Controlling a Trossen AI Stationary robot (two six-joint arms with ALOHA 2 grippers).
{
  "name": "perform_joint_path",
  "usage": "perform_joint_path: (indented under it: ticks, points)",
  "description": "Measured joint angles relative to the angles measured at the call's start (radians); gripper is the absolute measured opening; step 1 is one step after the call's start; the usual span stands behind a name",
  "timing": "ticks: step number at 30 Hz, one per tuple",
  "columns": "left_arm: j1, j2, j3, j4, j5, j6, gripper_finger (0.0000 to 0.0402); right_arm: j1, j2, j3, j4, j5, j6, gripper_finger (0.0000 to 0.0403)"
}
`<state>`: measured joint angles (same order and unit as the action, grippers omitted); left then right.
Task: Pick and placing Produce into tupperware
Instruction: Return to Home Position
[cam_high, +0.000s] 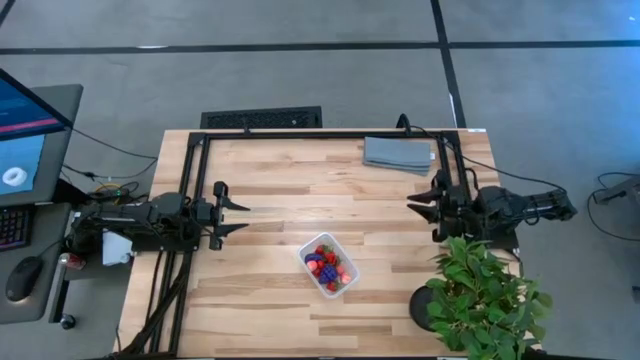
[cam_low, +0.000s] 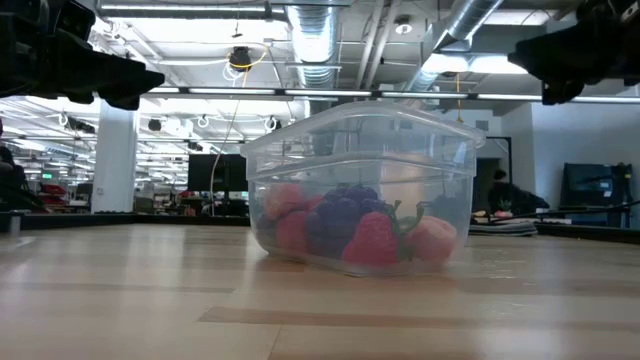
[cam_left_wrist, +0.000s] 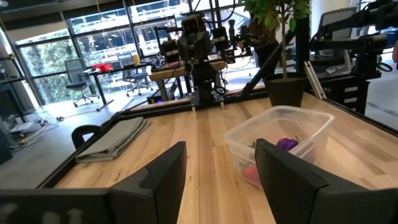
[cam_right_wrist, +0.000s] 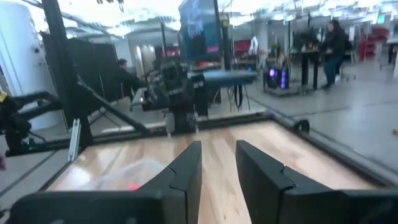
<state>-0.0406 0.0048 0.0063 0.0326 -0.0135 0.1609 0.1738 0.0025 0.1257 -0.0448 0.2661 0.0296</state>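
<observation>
The produce (cam_high: 328, 264) lies all inside the tupperware (cam_low: 420, 150), heaped on its bottom; I see no piece outside it. The pieces look tiny, light and roundish, so they would probably roll or slip. The tupperware seems thin and light and may slide on the table (cam_high: 270, 180); its rim at a long wall is the best hold. The left gripper (cam_high: 243, 217) and the right gripper (cam_high: 416, 206) hang well apart from the tupperware, on opposite sides, fingers spread and empty. The potted plant (cam_high: 480, 290) crowds the right arm's side, the grey cloth (cam_high: 398, 153) lies far off, and elsewhere there is free wood.
</observation>
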Motion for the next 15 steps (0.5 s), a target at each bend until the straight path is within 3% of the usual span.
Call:
perform_joint_path:
  ticks: [7, 15]
  points:
    - [0.000, 0.000, 0.000, 0.000, 0.000, 0.000, 0.0183, 0.029, 0.000, -0.040, -0.150, -0.027, 0.209, 0.0122]
    - [0.000, 0.000, 0.000, 0.000, 0.000, 0.000, 0.0183, 0.069, 0.036, -0.050, -0.134, -0.033, 0.055, 0.0122]
